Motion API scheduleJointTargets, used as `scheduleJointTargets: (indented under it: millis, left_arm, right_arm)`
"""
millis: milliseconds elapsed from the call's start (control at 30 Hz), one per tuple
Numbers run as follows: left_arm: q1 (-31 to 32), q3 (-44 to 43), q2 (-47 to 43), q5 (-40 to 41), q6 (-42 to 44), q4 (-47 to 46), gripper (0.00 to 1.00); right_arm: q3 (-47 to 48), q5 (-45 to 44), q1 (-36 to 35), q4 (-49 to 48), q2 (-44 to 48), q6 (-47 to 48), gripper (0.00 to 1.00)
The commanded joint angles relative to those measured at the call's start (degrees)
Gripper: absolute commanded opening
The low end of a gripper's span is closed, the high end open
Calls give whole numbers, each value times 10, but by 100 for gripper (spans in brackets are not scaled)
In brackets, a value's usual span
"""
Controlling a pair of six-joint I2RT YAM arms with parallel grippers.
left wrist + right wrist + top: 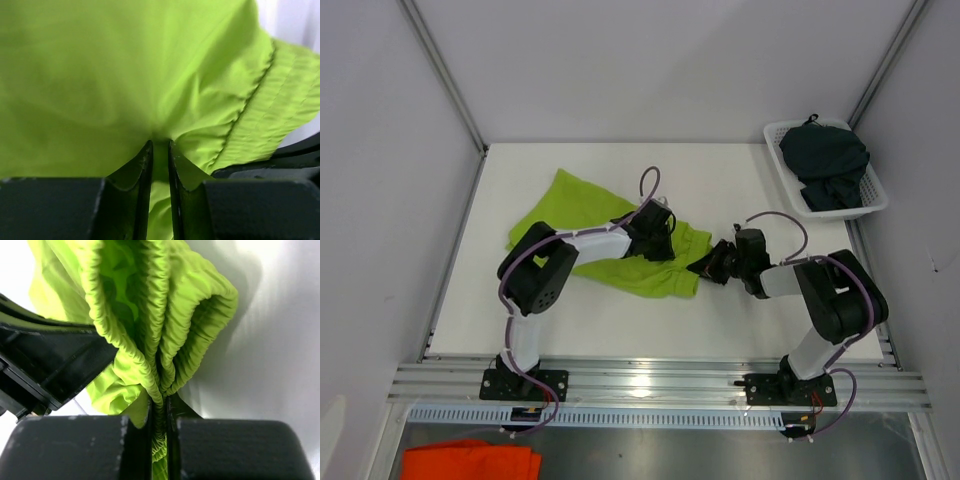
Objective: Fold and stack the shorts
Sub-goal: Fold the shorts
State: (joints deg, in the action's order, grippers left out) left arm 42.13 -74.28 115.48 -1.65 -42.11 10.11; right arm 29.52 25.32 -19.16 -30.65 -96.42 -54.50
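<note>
1. Lime green shorts point(575, 205): lying on the tabletop point(620, 325), well left of the white basket point(778, 150) and nearer the arm bases than it. Mostly spread flat, rumpled at the end twd the basket.
2. Left gripper point(658, 238): on the shorts' basket-side end. In the wrist view the gripper point(160, 146) is clenched on a thin pinch of green fabric. Fingers are nearly together w/ cloth running down btwn them, and the rest of the fabric billows above the tips.
3. Right gripper point(708, 265): at the shorts' edge closest to the basket, just beside the left gripper, btwn it and the basket. In the wrist view it point(160, 407) is clamped tight on the gathered elastic waistband point(165, 300), ribbed folds bunched and squeezed btwn the fingers.
4. Both grip the same end of the garment. The left gripper's black body shows in the right wrist view, right up against the green cloth; touching or not, can't tell.
5. Dark shorts point(830, 165): inside the basket, heaped, unfolded, filling most of it.
6. Orange cloth point(470, 462): off the tabletop, far from the basket, diagonally opposite, past the arm bases on the left side.
</note>
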Motion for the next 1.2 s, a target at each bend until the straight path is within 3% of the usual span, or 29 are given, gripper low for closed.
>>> scheduleJointTargets:
  millis: [0,133,233,433,733,967,1167]
  left_arm:
    - [7,20,-40,12,-2,51,22]
    - [-49,12,-70,-34,21,55,20]
    - [-78,17,-93,-45,33,55,20]
    - [-95,43,-138,-64,47,20,22]
    - [-94,37,-74,-135,32,-60,22]
    - [-95,13,-15,-72,21,-30,20]
    - [-84,11,13,-47,4,-38,18]
  right_arm:
    - [55,-59,-5,202,51,77,0]
    - [86,-103,5,363,112,136,0]
    - [82,-93,31,407,147,162,0]
    - [91,-81,53,449,165,208,0]
    - [112,-70,54,458,136,229,0]
    - [138,-92,53,491,149,237,0]
    - [230,-120,52,614,157,255,0]
